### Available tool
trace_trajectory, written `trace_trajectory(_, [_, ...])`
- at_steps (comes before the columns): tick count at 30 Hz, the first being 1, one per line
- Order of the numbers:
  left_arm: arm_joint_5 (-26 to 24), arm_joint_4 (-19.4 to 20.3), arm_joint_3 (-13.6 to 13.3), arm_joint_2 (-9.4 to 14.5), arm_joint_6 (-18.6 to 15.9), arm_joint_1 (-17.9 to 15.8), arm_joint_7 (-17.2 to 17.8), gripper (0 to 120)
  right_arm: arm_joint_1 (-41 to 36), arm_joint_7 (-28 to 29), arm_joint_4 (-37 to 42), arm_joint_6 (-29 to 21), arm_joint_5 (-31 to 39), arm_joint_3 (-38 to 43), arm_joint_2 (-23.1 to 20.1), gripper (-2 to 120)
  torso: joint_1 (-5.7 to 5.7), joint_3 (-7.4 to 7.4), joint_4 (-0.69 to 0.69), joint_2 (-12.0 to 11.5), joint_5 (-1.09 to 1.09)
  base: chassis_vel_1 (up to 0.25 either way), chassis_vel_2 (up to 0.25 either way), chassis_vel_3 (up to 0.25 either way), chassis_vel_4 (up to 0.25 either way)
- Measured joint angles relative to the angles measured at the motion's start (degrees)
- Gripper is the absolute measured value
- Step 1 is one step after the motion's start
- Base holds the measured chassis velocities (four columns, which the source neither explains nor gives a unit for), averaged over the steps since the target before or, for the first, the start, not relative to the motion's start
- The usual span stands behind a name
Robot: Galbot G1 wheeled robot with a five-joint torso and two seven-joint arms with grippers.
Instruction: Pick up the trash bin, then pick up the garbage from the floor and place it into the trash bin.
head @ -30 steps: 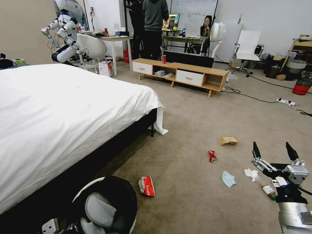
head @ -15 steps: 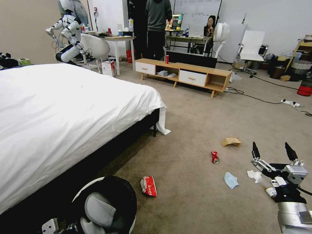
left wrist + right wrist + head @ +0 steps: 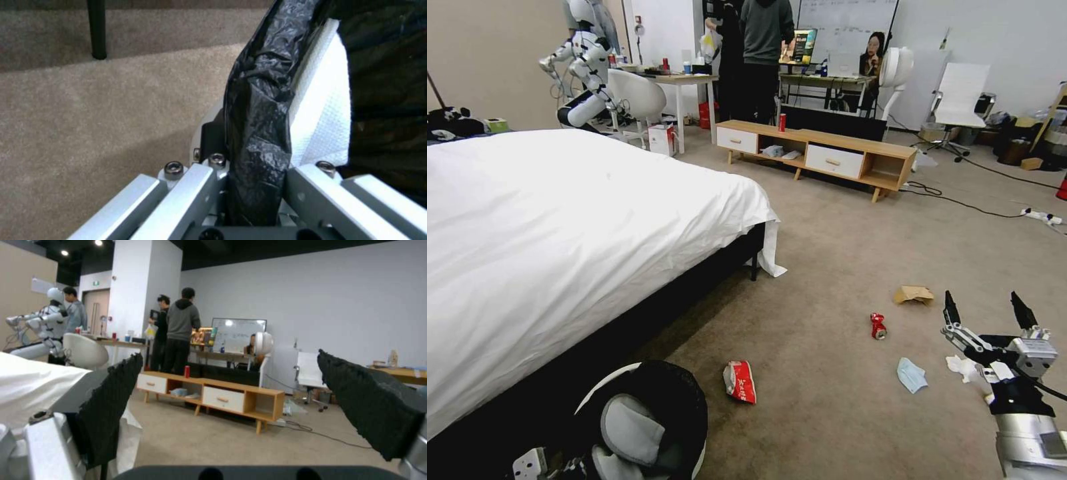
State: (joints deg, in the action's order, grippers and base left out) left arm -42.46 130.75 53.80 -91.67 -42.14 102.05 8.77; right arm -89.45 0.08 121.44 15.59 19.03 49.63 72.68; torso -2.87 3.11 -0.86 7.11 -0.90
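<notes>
low left, left gripper [image 3: 253, 186] pinches trash bin [image 3: 647, 420] crinkly black-lined rim.

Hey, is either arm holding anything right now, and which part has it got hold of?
The left gripper holds the trash bin by its bag-lined rim, jaws shut across it. The right gripper is open and holds nothing.

A white-sheeted bed [image 3: 560, 220] fills the left side over beige carpet [image 3: 827, 253]. Across the room, a low wooden TV stand [image 3: 827, 157] carries an upright red can [image 3: 782, 122], with a white chair [image 3: 960, 100] off beyond.
</notes>
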Motion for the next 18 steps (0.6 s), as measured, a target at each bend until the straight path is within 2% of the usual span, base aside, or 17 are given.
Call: trace_trajectory(18, [0.0,-0.5,0.0,0.1,0.0,-0.4,0.0,2,0.6,0.0,-0.6,0.0,0.0,-0.1,-0.1,100,0.0,0.0,0.0,0.0,0.0,0.0,0.0,0.0,0.0])
